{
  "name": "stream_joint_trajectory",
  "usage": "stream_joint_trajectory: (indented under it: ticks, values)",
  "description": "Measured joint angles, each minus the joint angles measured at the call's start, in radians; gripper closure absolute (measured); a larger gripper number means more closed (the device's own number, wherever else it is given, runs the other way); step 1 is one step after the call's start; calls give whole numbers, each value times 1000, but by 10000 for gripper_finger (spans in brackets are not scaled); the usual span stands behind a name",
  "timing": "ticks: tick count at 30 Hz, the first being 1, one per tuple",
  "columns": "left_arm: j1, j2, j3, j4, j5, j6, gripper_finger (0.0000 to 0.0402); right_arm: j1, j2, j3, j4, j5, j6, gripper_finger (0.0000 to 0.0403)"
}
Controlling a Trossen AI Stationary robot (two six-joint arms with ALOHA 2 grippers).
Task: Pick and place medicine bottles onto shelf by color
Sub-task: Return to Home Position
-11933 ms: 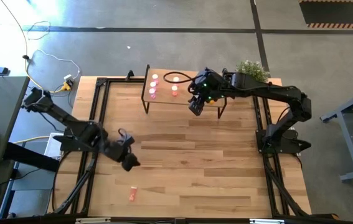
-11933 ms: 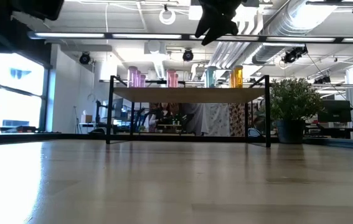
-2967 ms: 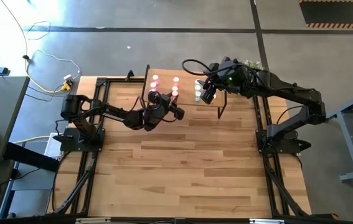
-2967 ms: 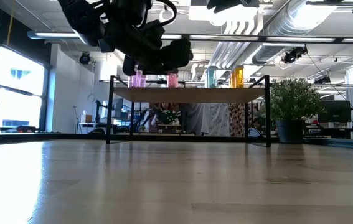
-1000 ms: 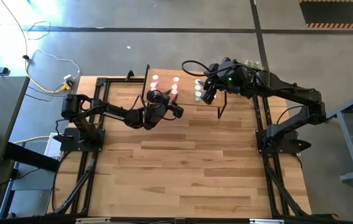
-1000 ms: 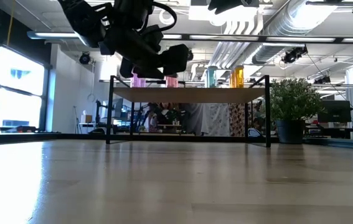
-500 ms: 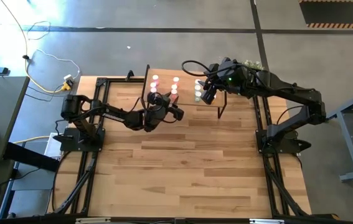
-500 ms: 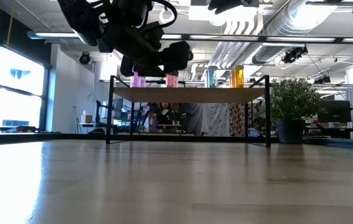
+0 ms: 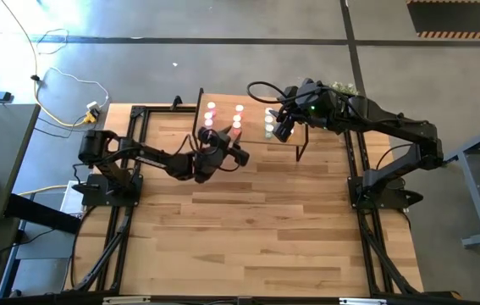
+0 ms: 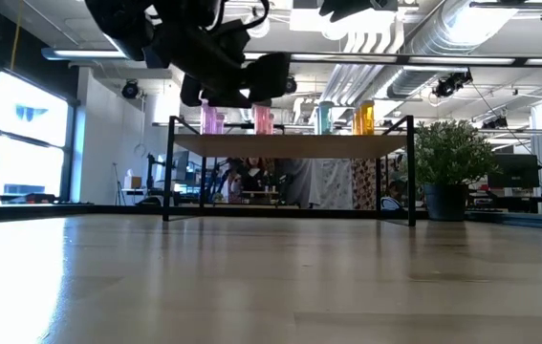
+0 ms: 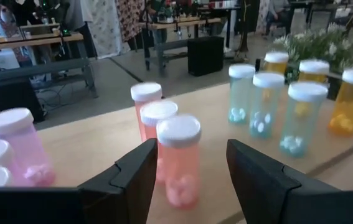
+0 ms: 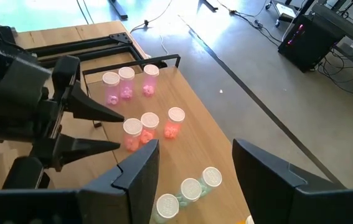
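Jaws spread, left gripper (image 9: 240,155) and right gripper (image 9: 281,132) hover by translucent, white-capped medicine bottles (image 11: 178,163) on the light-wood shelf (image 11: 95,140).

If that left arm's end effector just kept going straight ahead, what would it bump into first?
Most likely the nearest salmon-red bottle, standing on the shelf dead ahead of the open left end effector; how far off it is is hard to judge.
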Motion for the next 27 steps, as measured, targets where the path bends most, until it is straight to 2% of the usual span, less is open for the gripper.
stream_joint_trajectory:
  ticks: [5,10,14,17,23,27]
  values:
    - [-18,-15,-1,-18,-5,18,220,1,0,0,0,0,8,208]
    - [-40,-67,0,-108,-12,0,220,1,0,0,1,-1,30,208]
    - [-52,-135,0,-174,43,-67,220,1,0,0,2,-12,66,208]
    - [-52,-204,-1,-252,159,-122,220,1,0,0,2,-25,96,208]
    - [-24,-384,-1,-447,492,-262,220,1,0,0,2,-52,166,208]
    - [10,-496,-1,-502,629,-280,220,1,0,0,2,-96,209,208]
